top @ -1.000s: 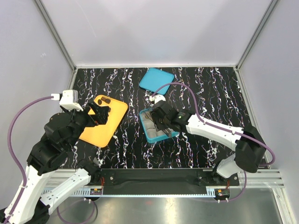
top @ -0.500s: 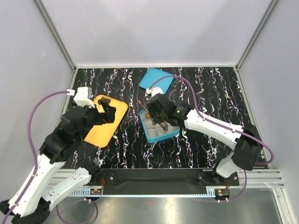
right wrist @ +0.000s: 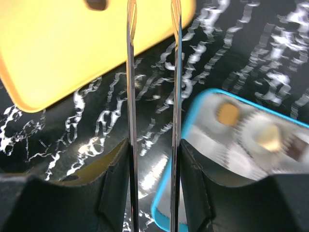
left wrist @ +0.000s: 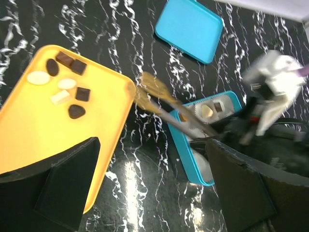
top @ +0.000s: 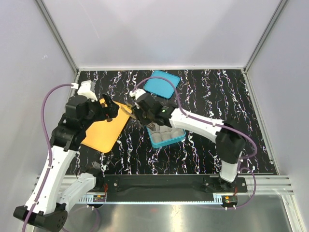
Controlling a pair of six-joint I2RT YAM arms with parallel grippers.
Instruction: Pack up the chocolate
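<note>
While the left gripper [left wrist: 152, 159] hovers, jaws spread, over the tray [left wrist: 29, 130] of chocolate [left wrist: 67, 84], the right gripper's [right wrist: 153, 150] jaws pinch tongs [right wrist: 130, 96].

Bright even light — glare on the glossy tabletop [left wrist: 128, 169], wrist views partly blurred.

We see a black table [top: 217, 96] veined all over with white marbling. The tray [left wrist: 58, 125] is orange-yellow, and the chocolate pieces [left wrist: 82, 93] on it are partly dark brown, partly pale cream. The box [top: 164, 143] and the lid [left wrist: 189, 30] are bright turquoise. The tongs [right wrist: 130, 121] gleam silver, and the walls [top: 145, 29] are plain pale grey.
</note>
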